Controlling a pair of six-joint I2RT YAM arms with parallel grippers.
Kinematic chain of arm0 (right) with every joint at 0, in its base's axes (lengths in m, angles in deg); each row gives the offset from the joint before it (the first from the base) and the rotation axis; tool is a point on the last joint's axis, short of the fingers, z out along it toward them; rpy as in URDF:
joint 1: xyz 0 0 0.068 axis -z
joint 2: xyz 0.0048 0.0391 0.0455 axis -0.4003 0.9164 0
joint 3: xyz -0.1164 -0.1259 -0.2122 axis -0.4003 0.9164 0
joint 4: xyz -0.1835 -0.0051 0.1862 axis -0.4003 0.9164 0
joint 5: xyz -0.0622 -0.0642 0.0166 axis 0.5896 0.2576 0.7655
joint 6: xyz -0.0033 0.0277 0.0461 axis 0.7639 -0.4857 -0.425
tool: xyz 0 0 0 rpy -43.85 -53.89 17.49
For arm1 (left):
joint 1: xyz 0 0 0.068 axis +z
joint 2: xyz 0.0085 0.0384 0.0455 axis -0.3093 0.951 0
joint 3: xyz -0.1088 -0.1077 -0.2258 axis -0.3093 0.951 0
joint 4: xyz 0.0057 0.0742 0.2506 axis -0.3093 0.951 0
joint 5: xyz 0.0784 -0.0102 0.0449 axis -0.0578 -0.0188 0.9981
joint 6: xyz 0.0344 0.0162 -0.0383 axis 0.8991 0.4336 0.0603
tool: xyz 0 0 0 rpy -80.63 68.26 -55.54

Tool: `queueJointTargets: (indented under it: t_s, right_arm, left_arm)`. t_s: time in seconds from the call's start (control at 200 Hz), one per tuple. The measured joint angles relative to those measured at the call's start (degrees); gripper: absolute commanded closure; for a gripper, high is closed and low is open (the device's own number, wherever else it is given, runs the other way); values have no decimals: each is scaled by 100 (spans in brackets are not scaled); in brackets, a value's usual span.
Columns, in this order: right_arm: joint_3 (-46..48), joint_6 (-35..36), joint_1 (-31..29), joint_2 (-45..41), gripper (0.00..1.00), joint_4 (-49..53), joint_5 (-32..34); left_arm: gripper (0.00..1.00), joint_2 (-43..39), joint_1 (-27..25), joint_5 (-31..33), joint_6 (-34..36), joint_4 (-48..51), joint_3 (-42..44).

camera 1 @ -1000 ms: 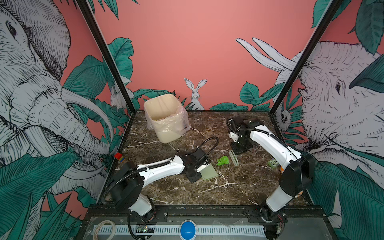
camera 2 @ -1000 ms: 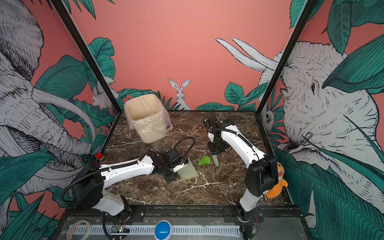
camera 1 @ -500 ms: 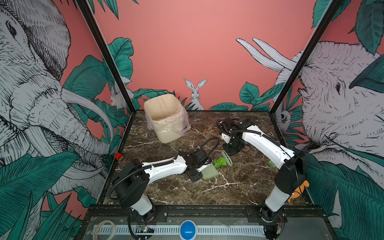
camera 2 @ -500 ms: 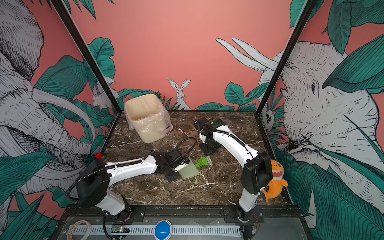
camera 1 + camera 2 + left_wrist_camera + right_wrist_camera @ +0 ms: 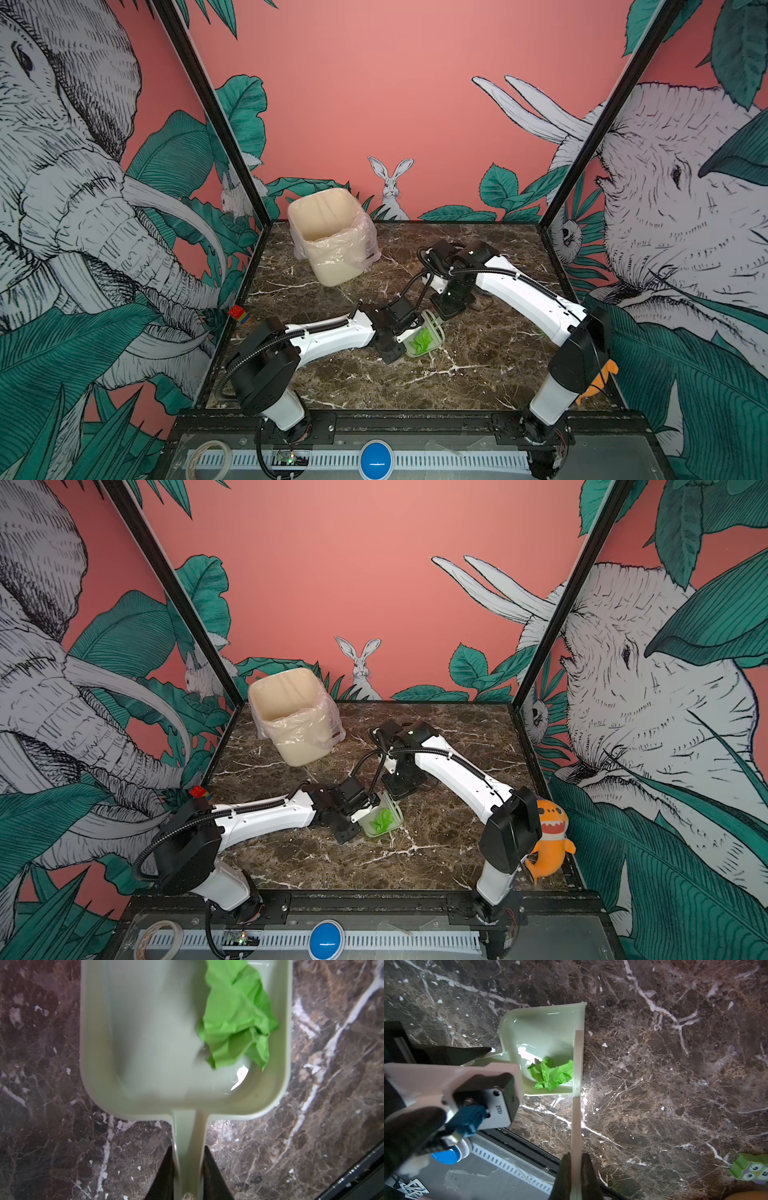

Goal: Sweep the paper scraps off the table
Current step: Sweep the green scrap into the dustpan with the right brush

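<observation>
Reaching low to centre with left gripper [image 5: 188,1149], part open; pointing steeply down with right gripper [image 5: 575,1156], pinched.

The right gripper [image 5: 575,1157] was clamped on a flat tool [image 5: 576,1088], whose far end lay across the mouth of the pale green dustpan [image 5: 546,1028]. A crumpled green scrap [image 5: 552,1076] sat inside, just beside the tool. An owl block [image 5: 749,1168] lay on the table [image 5: 675,1084], well apart.

From my remote screen: a bright green paper scrap [image 5: 422,341] lies in the pale green dustpan [image 5: 437,328], mid-frame on the dark brown, white-veined worktop [image 5: 478,386]; cream bin [image 5: 332,266] left of centre, orange plush toy [image 5: 548,841] lower right.
</observation>
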Motion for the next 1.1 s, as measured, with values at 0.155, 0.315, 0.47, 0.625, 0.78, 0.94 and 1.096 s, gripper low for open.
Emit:
queueJointTargets:
  t_s: [0.155, 0.315, 0.47, 0.625, 0.78, 0.94, 1.096]
  right_arm:
    - [0, -28, 114, -212, 100, 59, 195]
    - [74, 24, 175, -175, 100, 146, 457]
    - [157, 31, 122, -4, 100, 120, 424]
    - [136, -24, -66, 149, 100, 70, 264]
    - [48, -133, -197, 175, 100, 15, 35]
    - [-9, -229, -286, 160, 100, -20, -103]
    - [-9, -267, -293, 136, 100, 26, -4]
  left_arm:
    - [79, 0, 0, 0, 0, -76, 9]
    - [80, 0, 0, -2, 0, -90, 37]
    - [79, 2, 0, -4, -2, -101, 66]
    - [80, 2, 0, -4, -4, -105, 68]
    - [80, 2, 0, -4, -11, -101, 94]
    - [79, 2, 0, -4, -20, -103, 94]
    - [80, 2, 0, 0, -28, -116, 94]
